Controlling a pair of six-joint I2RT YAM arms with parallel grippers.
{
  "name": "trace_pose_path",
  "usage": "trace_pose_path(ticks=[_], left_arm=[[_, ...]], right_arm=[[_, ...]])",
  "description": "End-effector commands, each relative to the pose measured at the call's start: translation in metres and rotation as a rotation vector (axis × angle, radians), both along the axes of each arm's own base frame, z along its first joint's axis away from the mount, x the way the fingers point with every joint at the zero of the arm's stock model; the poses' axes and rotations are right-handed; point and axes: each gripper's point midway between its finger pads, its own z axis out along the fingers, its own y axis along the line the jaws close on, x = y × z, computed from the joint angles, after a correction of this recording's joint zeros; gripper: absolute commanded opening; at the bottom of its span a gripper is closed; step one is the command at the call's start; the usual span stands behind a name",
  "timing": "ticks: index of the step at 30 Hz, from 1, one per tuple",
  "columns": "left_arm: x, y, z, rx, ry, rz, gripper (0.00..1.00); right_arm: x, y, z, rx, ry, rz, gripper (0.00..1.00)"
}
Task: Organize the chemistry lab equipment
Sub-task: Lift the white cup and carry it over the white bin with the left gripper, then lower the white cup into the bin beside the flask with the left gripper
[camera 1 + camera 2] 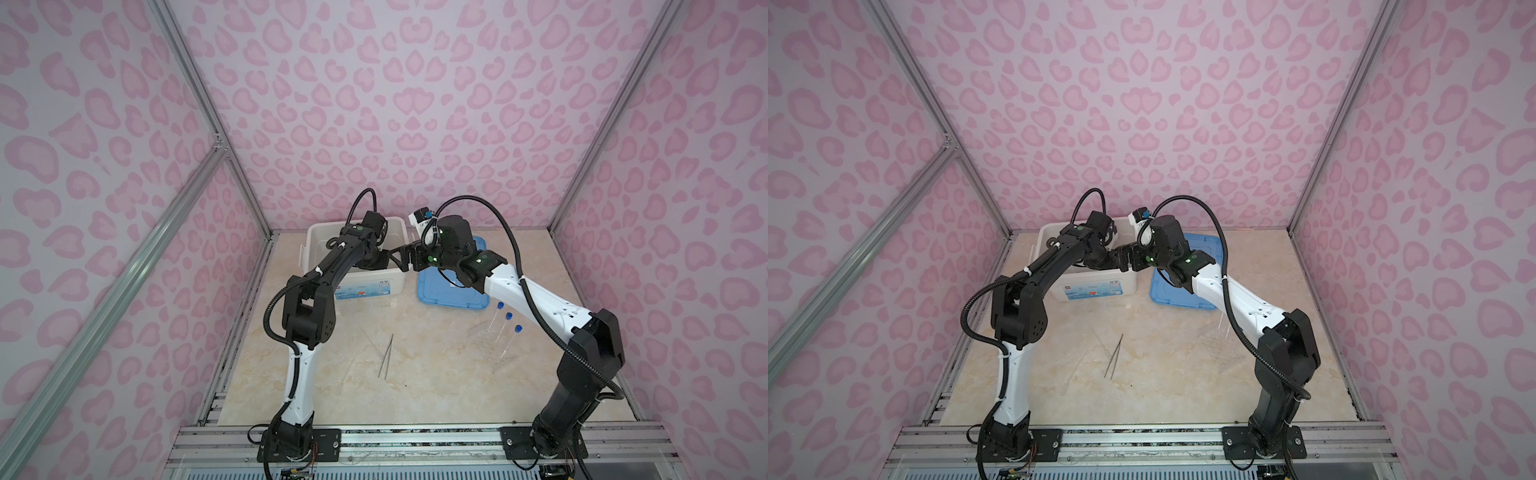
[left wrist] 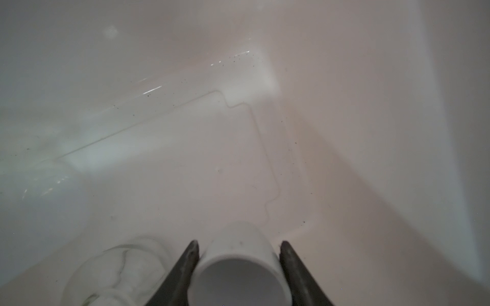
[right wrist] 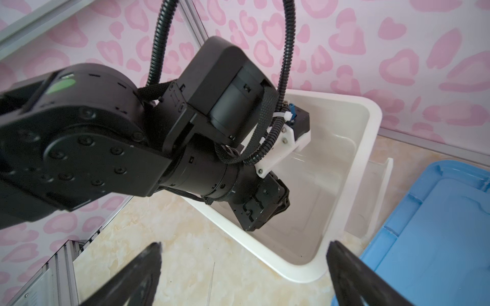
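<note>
Now left gripper (image 2: 238, 242) pinches the white cup (image 2: 236, 267) low in the bin (image 2: 371, 132) — release looks next; right gripper (image 3: 244, 245) wide open, empty.

Both top views are bright, even and sharp, with faint shadows on the bench (image 1: 436, 374). Inside the white bin (image 2: 371, 119) the left wrist view is dim and hazy, the small white cup (image 2: 238, 265) soft. The right wrist view is bright, the near left arm (image 3: 79, 148) sharp.

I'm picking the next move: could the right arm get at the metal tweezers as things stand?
Probably yes. The right gripper is open and empty by the white bin, and the tweezers lie on open table with neither arm over them.
</note>
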Motion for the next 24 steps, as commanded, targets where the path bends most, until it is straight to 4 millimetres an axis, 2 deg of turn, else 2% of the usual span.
trace_pose_path(ticks=[1, 10, 16, 20, 21, 24], left_arm=[[-0.002, 0.016, -0.018, 0.078, 0.026, 0.001, 0.29], [-0.005, 0.045, -0.039, 0.156, 0.032, 0.040, 0.29], [-0.005, 0.063, -0.041, 0.176, 0.030, 0.068, 0.33], [-0.008, 0.064, -0.044, 0.163, 0.038, 0.067, 0.35], [-0.008, 0.063, -0.045, 0.157, 0.039, 0.067, 0.41], [-0.010, 0.059, -0.046, 0.134, 0.050, 0.063, 0.43]], right_arm=[[-0.001, 0.010, -0.001, 0.013, 0.002, 0.031, 0.98], [0.000, 0.018, -0.010, 0.008, 0.022, 0.039, 0.97], [0.001, 0.020, -0.017, 0.000, 0.034, 0.035, 0.97], [0.002, 0.020, -0.018, -0.001, 0.037, 0.031, 0.97], [0.002, 0.020, -0.019, -0.003, 0.038, 0.031, 0.97], [0.003, 0.020, -0.020, -0.004, 0.040, 0.028, 0.97]])
